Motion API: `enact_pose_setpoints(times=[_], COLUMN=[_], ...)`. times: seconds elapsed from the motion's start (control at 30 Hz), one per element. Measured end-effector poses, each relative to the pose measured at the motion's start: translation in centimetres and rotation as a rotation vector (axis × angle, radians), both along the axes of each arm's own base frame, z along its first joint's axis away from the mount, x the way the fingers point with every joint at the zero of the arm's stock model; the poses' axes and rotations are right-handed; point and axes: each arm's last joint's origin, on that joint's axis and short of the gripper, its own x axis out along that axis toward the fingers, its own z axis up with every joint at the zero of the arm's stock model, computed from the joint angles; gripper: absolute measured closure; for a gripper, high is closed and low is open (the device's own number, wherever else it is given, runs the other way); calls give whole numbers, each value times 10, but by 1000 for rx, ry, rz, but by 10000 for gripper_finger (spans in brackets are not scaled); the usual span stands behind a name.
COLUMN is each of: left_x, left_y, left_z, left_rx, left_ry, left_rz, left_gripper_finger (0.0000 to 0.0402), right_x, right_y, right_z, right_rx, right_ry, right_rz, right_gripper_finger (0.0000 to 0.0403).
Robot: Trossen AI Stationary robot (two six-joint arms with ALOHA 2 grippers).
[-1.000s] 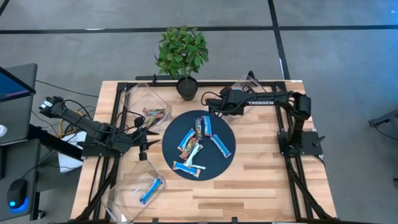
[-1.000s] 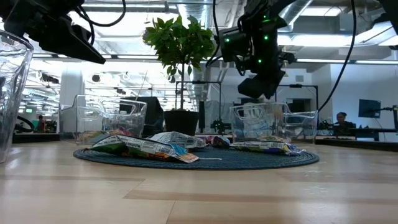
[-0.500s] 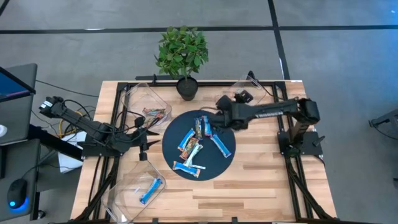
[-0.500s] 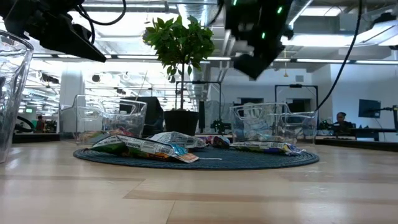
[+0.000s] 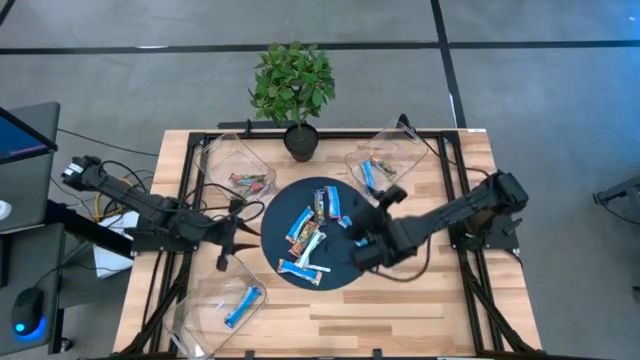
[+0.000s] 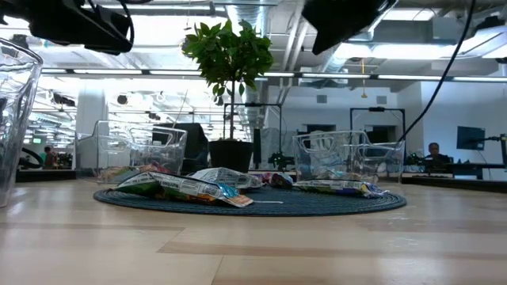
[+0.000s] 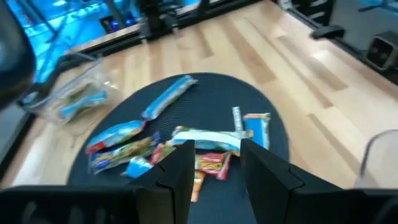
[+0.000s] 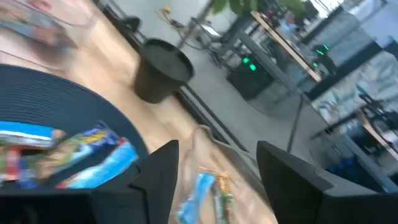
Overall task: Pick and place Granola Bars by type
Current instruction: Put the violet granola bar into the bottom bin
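Hovering over the round dark mat (image 5: 352, 262) beside the Granola Bars (image 5: 305, 228), right hand (image 5: 362, 243) released, empty; left hand (image 5: 226, 241) waiting, fingers apart, empty.

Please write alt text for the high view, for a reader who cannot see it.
Granola bars lie on a round dark mat; the open right gripper hovers at its edge.

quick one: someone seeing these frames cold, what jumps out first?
Probably the round dark mat at the table's centre, strewn with granola bars, mostly blue-and-white. Next, the right gripper reaching over the mat's right edge, fingers open and empty. Then the leafy potted plant at the far edge, between clear bins already holding a few bars.
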Motion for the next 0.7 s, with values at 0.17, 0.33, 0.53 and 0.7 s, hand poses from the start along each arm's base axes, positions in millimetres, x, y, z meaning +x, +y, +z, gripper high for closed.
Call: enact_pose_setpoints(times=[0.17, 0.33, 0.53, 0.7], left_x=[6, 9, 11, 17], left_y=[0, 0, 0, 4], left_z=[-7, -10, -9, -11], left_rx=[24, 61, 82, 62], left_ry=[44, 63, 42, 52], left_rz=[-8, 4, -6, -28], left_gripper_finger=[278, 278, 278, 278], right_x=[9, 30, 55, 63], right_y=[28, 50, 63, 54], right_z=[-15, -35, -62, -74], right_rx=[24, 117, 178, 195], right_ry=[13, 125, 231, 269], right_rz=[102, 271, 464, 447], right_gripper_finger=[195, 195, 203, 212])
